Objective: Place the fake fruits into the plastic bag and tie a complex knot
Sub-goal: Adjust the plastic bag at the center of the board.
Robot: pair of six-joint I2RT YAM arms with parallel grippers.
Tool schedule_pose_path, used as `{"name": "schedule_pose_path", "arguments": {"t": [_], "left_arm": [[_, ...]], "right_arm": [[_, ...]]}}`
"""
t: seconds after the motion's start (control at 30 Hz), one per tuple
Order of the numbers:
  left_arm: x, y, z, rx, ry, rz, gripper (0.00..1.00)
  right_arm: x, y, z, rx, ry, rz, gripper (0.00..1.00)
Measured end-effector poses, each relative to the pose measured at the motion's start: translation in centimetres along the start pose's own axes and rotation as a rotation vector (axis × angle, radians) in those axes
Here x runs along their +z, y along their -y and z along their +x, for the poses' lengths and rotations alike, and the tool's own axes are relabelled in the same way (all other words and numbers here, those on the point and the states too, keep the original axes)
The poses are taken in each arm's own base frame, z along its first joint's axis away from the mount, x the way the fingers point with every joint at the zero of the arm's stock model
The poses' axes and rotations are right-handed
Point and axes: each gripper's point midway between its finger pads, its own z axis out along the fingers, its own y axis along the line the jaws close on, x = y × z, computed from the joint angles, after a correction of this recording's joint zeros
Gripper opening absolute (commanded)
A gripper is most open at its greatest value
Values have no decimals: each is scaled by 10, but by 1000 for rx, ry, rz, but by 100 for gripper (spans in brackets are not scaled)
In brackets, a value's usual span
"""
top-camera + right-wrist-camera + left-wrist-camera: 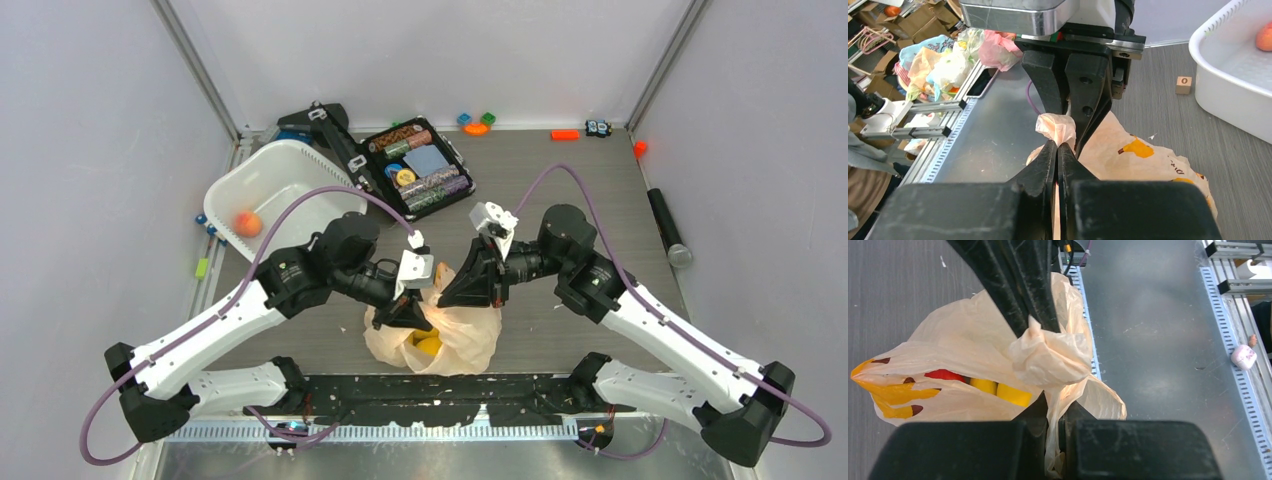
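Left gripper [1055, 415] clenched on plastic bag [963, 350] film | right gripper [1058, 148] clenched on the same bunched neck, just beside it | bag under both grippers, mid near edge of bench [620, 190] | left wrist only: red and yellow fake fruits [993, 386] inside bag | right wrist only: orange fruit [1264, 37] in white tub [1228, 100]

The fruits [1013, 394] are mostly hidden by the bag [958, 345]; the tub [1220, 102] is cut off at the right wrist view's edge.
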Motion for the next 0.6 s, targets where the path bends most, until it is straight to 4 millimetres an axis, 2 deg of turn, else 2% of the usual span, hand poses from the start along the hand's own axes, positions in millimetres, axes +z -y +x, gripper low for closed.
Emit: {"name": "schedule_pose_path", "arguments": {"t": [0.17,0.27,0.43,0.6], "left_arm": [[-1,-12,0,5,-5,-69,10],[-2,-18,1,1,-13,-106,10],[-3,-23,0,7,-11,-138,0],[-4,-28,0,-1,-14,-171,0]], "right_arm": [[-5,4,-1,-2,23,78,5],[-11,2,-3,-11,43,132,5],[-23,0,-8,-40,82,219,5],[-22,-1,-6,-49,78,253,5]]}}
